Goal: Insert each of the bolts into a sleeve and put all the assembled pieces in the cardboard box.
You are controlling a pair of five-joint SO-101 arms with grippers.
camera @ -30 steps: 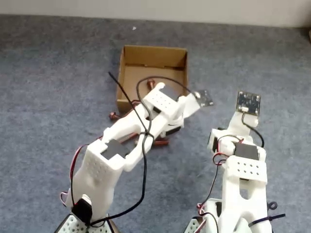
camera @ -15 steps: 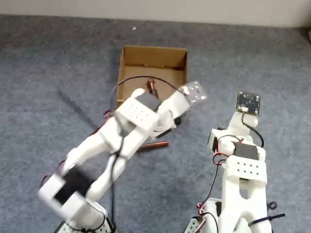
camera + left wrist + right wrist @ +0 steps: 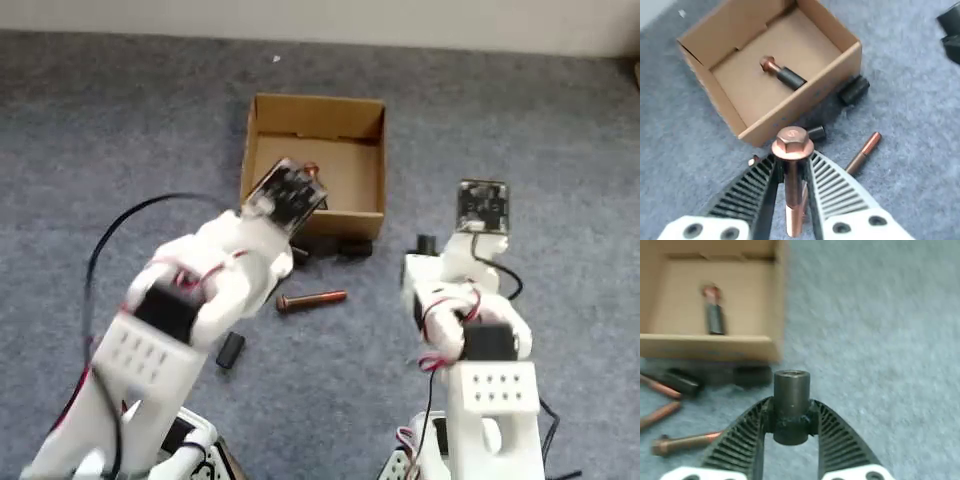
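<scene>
Left wrist view: bolt gripped, one assembled piece boxed, this pair not yet mated.
Left fingers are clamped on a copper bolt, head outward. Right fingers pinch a black sleeve, bore facing out. Cardboard box sits at 12 o'clock on the table with one bolt-and-sleeve piece inside. Loose bolt lies at 6 o'clock of the box, spare sleeves sit beside its near wall, and a lone sleeve lies toward 7 o'clock. Judgement: one piece done, several left.
</scene>
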